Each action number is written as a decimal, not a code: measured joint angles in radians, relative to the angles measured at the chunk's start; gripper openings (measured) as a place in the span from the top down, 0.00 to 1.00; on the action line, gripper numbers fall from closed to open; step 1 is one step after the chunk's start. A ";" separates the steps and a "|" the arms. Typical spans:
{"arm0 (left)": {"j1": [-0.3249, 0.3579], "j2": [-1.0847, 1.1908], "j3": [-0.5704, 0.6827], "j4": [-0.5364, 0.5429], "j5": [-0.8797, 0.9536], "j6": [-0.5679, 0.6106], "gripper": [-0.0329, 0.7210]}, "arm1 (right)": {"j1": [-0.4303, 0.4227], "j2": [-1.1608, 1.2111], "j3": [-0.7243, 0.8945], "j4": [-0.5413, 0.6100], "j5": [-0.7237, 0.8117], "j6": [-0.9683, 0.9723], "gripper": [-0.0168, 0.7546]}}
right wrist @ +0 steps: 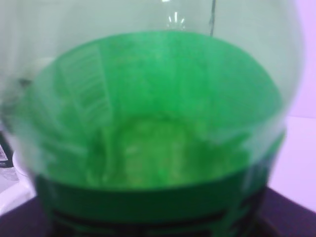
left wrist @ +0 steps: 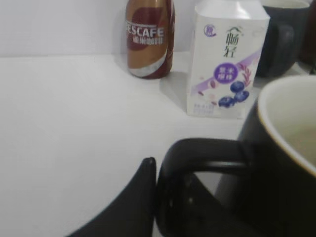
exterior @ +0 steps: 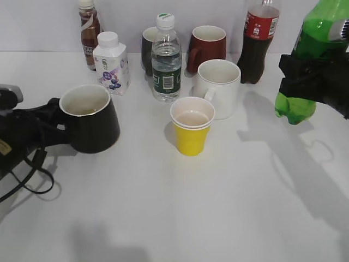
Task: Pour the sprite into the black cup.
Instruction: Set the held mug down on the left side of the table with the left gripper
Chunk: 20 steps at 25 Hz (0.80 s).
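Near the left edge of the tabletop, the black cup [exterior: 90, 117] stands upright with its handle [left wrist: 197, 160] pointing left, and the left gripper [exterior: 52, 123] is clenched on that handle. At the right edge, the right gripper [exterior: 313, 82] grasps the sprite [exterior: 311, 60] around its middle and holds it in the air, clear of the table [exterior: 218, 207], tilted with its base toward the middle. A yellow paper cup [exterior: 192, 126] stands between them, near the centre.
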 joint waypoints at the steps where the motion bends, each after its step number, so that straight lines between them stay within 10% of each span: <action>1: 0.000 0.000 0.013 0.000 -0.003 0.000 0.83 | 0.000 0.000 0.000 0.000 0.000 0.000 0.44; 20: 0.000 -0.137 0.171 0.030 -0.022 0.001 0.57 | 0.000 0.064 0.066 -0.001 -0.063 0.004 0.44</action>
